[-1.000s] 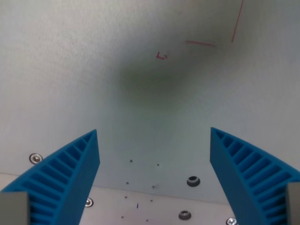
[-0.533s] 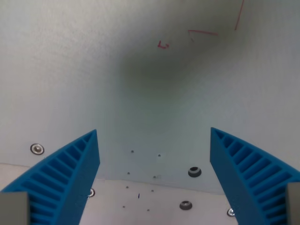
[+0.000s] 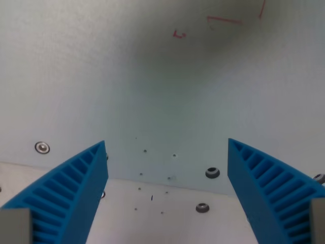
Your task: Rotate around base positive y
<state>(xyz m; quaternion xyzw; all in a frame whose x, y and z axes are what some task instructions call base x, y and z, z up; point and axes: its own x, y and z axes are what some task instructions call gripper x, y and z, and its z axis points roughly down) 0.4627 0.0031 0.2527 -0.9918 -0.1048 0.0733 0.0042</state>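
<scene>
My gripper (image 3: 167, 147) is open and empty. Its two blue ribbed fingers show at the wrist view's lower left (image 3: 71, 193) and lower right (image 3: 269, 188), wide apart. Below them lies a pale grey-white board (image 3: 76, 76) with red pen marks (image 3: 179, 34) near the top. Nothing is between the fingers.
The board's near edge runs across the lower part of the view, with a lighter plate (image 3: 162, 208) beyond it. Several screws and holes sit there, among them a screw (image 3: 42, 147) at the left and bolts (image 3: 212, 173) (image 3: 202, 207) at the right. A soft dark shadow (image 3: 167, 56) lies on the board.
The whole scene has shifted upward in the view, so the camera has moved. The red marks are nearer the top edge and more of the lighter plate shows. The fingers keep the same spread.
</scene>
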